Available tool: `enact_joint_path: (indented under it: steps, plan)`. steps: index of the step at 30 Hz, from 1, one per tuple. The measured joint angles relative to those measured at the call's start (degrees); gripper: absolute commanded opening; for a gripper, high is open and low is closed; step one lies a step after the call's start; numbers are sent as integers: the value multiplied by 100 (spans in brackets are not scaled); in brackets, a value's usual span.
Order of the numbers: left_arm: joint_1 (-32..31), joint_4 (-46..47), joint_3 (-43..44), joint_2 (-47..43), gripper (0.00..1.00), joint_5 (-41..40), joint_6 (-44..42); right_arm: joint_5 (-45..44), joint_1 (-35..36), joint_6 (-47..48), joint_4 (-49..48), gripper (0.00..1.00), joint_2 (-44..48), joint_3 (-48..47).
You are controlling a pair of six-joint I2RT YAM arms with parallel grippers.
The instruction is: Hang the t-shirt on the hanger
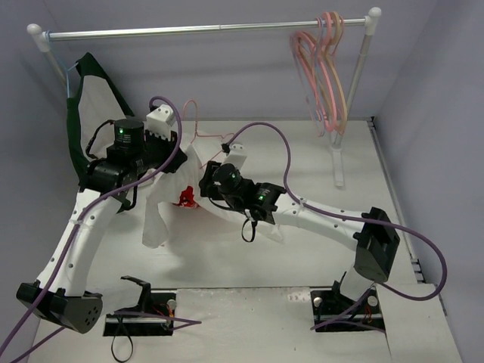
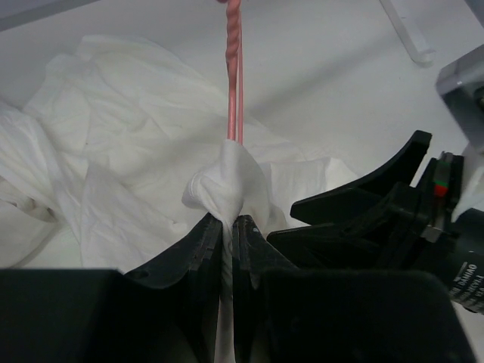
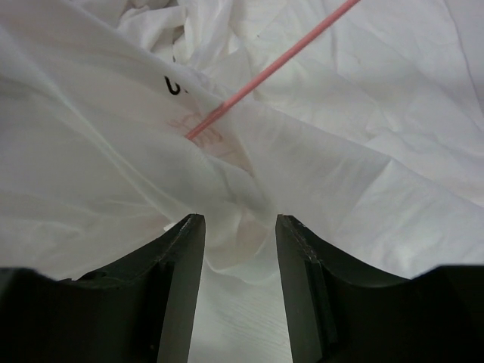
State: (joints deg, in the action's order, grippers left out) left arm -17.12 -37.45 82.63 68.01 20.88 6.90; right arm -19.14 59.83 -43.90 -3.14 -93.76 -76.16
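The left gripper [image 2: 229,223] is clamped tight on a bunched fold of the white cloth t-shirt with a red print [image 1: 155,223], which sits crumpled between the 2 arms over the white table [image 1: 302,151]. The thin pale-pink hanger [image 2: 234,76] pokes out of that fold. The right gripper [image 3: 240,227] hovers close over the cloth, jaws apart, holding nothing
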Motion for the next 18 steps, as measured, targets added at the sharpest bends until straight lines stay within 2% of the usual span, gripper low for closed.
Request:
enact_joint_path:
  steps: [4,9,12,16,18]
  plan:
    - [-13,0,0,0,0,-31,-2,-33,33,-136,260,42,-216,-37]
    - [-13,-4,0,0,0,-76,-7,-7,101,-271,535,35,-380,-37]
    - [-13,-15,0,-4,0,-85,-9,-4,103,-319,584,24,-391,-37]
    - [-13,-57,2,-48,0,-83,-28,-28,103,-284,610,0,-391,-37]
    - [-13,-103,2,-105,0,-81,-33,-74,96,-251,643,0,-391,-37]
